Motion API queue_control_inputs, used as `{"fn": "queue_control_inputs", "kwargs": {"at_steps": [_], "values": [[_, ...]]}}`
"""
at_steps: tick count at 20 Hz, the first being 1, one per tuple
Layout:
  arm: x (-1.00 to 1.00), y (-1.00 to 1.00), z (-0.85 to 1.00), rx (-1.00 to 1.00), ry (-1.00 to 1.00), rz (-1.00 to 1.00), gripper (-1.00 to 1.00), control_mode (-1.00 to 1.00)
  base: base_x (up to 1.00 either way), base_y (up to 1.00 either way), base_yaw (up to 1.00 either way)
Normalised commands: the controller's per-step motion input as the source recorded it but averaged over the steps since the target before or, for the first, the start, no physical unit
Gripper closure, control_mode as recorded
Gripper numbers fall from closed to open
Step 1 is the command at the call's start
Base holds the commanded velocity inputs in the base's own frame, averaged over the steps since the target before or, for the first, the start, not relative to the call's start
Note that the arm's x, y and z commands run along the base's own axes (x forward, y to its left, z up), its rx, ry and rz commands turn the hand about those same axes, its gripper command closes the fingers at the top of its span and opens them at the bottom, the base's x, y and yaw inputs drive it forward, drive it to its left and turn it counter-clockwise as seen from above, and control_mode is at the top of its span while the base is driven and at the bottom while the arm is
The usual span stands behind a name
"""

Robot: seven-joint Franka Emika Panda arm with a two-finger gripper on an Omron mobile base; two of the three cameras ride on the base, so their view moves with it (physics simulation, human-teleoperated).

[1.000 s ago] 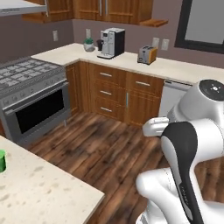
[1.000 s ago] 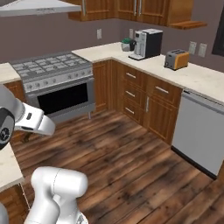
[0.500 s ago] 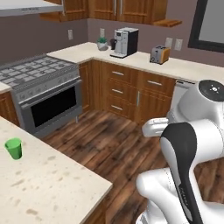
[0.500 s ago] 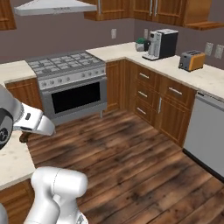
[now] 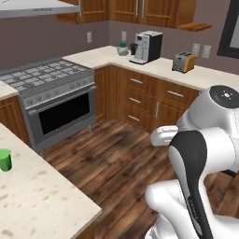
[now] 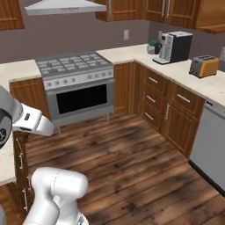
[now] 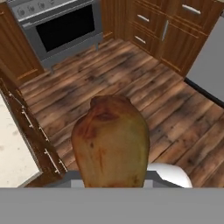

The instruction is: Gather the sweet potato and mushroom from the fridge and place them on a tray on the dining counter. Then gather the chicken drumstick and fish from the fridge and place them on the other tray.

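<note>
Sweet potato (image 7: 110,146) sits clamped in my gripper (image 7: 111,183) above the wood floor (image 7: 131,83), so I hold the grip firm and carry it level toward the dining counter (image 5: 32,200) tray.

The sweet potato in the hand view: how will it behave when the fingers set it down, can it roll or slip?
The sweet potato looks rounded and tapers at its far end, so it will probably roll or rock on a flat surface. Its skin appears rough and matte, so slipping seems unlikely. It looks solid and bulky, probably stiff and fairly heavy for its size.
</note>
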Motion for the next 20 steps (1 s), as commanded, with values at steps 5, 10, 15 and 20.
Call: {"fn": "queue_control_inputs", "kwargs": {"at_steps": [5, 10, 15, 20], "values": [[0.0, 0.0, 0.0, 0.0, 0.0, 0.0, 1.0, 1.0, -0.2, -0.41, 0.23], [0.0, 0.0, 0.0, 0.0, 0.0, 0.0, 1.0, 1.0, -0.75, 0.27, 0.27], [0.0, 0.0, 0.0, 0.0, 0.0, 0.0, 1.0, 1.0, -0.39, 0.44, 0.29], [0.0, 0.0, 0.0, 0.0, 0.0, 0.0, 1.0, 1.0, -0.02, 0.44, 0.31]]}}
